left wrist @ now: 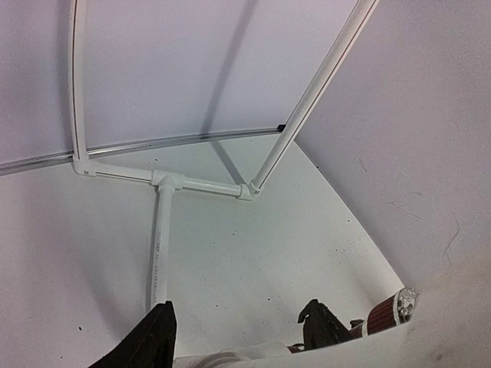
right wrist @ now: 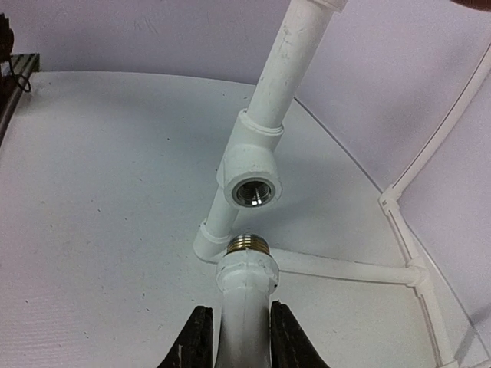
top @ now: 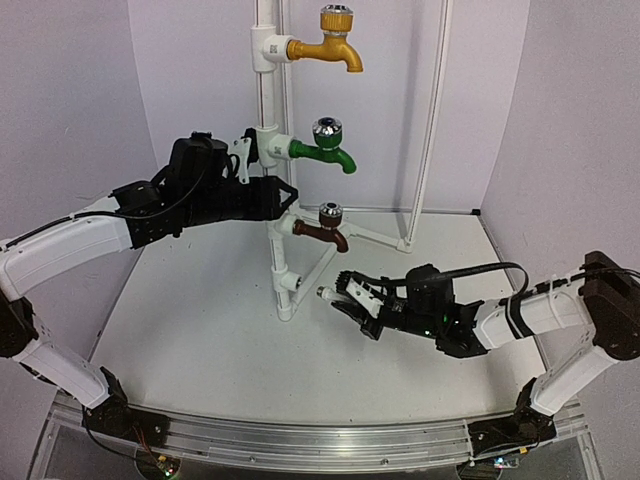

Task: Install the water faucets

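My right gripper is shut on the all-white faucet. It holds the faucet level, with the brass threaded end just short of the lowest T-fitting and its open socket. Yellow, green and brown faucets sit in the upper fittings of the upright white pipe. My left gripper is open against the pipe between the green and brown faucets. The pipe lies across the base of its fingers, and the brown faucet is at the right.
The pipe stand has floor-level base pipes running to a thin slanted pole at the back right. White walls close in on three sides. The metal table edge rail runs along the front.
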